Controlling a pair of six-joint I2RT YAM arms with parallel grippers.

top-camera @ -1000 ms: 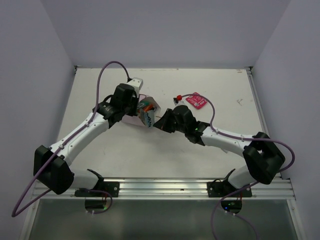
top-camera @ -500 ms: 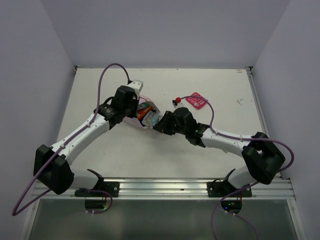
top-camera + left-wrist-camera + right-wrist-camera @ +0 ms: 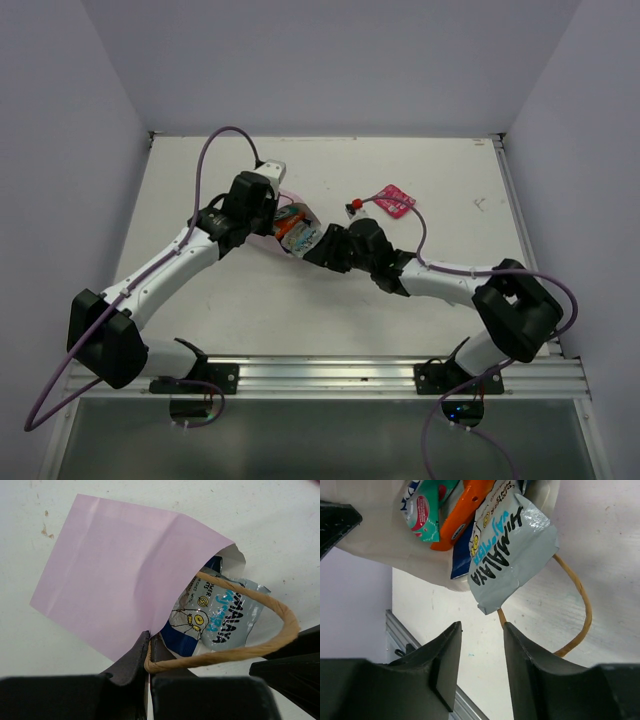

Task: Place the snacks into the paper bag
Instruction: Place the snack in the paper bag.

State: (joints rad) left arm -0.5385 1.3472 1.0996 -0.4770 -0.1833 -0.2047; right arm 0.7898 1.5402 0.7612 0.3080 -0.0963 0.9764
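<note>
My left fingers (image 3: 149, 645) are pinched tight on the lip of the paper bag (image 3: 115, 575), right where its string handle (image 3: 280, 615) starts. They hold the mouth toward my right fingers (image 3: 481, 627), which stand apart with nothing between them. Just ahead of those the silver-grey packet (image 3: 512, 550) lies half in the mouth, over the dark blue packet (image 3: 461, 555), with the orange packet (image 3: 462, 515) and the teal-green packet (image 3: 425, 510) deeper inside. The bag is thin, light paper and will likely crumple or slide if shoved (so I judge the lip the sound place to hold). Farthest off, the pink-red packet (image 3: 393, 201) lies on the tabletop (image 3: 260, 310), well apart from the bag. It looks like slick, puffy foil, so it probably wants taking by a crimped edge.
</note>
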